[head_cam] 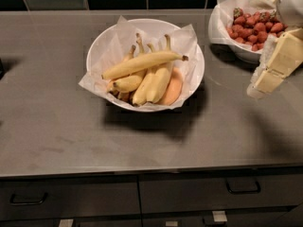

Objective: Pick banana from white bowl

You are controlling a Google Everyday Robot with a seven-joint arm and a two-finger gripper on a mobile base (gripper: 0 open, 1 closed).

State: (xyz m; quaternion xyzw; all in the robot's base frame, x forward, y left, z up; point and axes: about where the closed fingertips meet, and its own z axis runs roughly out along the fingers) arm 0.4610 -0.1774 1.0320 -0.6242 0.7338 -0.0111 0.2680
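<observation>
Camera view is showing you the gripper point(268, 81) hanging at the right edge, at about three o'clock from the white bowl point(200, 63) and apart from it; you cannot tell whether it is spread or pressed together. The banana point(142, 64) is lying across the bunch point(152, 85) in that bowl, stem tip pointing toward three o'clock. A strawberry bowl point(244, 56) is sitting on the worktop point(57, 122) at two o'clock.

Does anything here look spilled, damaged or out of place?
Nothing stands out. One banana lies crosswise on the bunch inside the white bowl; nothing is spilled. The gripper hangs at the right, beside the strawberry bowl.
</observation>
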